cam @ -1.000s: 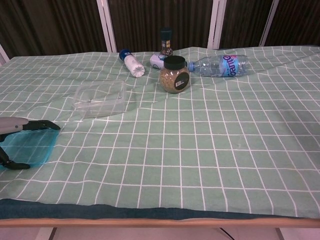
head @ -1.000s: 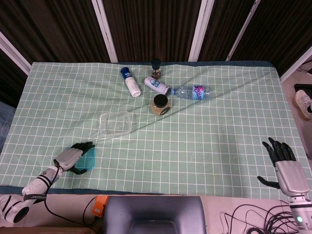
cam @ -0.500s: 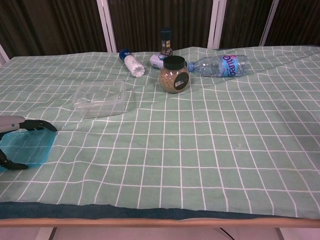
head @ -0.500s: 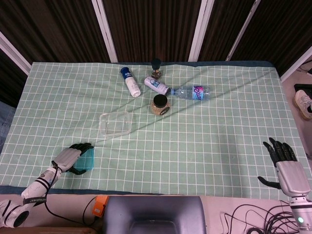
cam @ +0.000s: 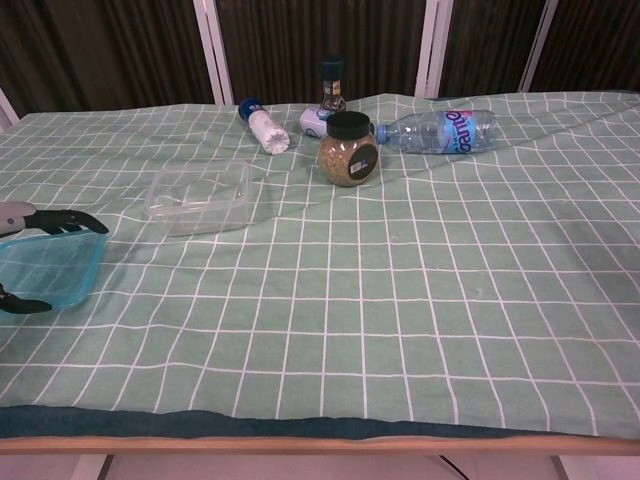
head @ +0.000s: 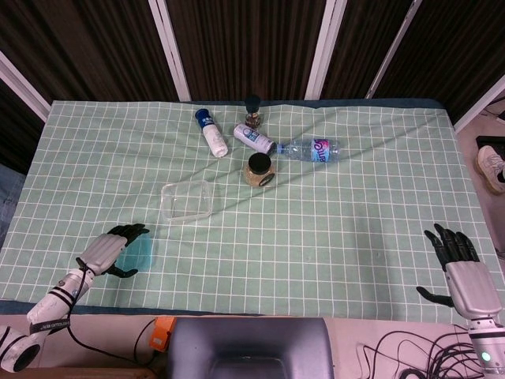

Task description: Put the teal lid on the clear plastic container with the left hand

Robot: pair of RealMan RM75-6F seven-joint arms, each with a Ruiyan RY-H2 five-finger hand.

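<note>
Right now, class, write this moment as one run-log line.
left hand: grips teal lid, near table edge | clear container: open, apart from lid | right hand: idle, fingers spread | lidding: not done

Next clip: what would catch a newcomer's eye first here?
The left hand near the table's front-left corner, gripping the teal lid with its edge tilted up off the checked cloth. Farther back lies the clear plastic container, open and uncovered. Behind it is a cluster of bottles and a black-capped jar, while the right hand sits open at the front-right edge.
</note>
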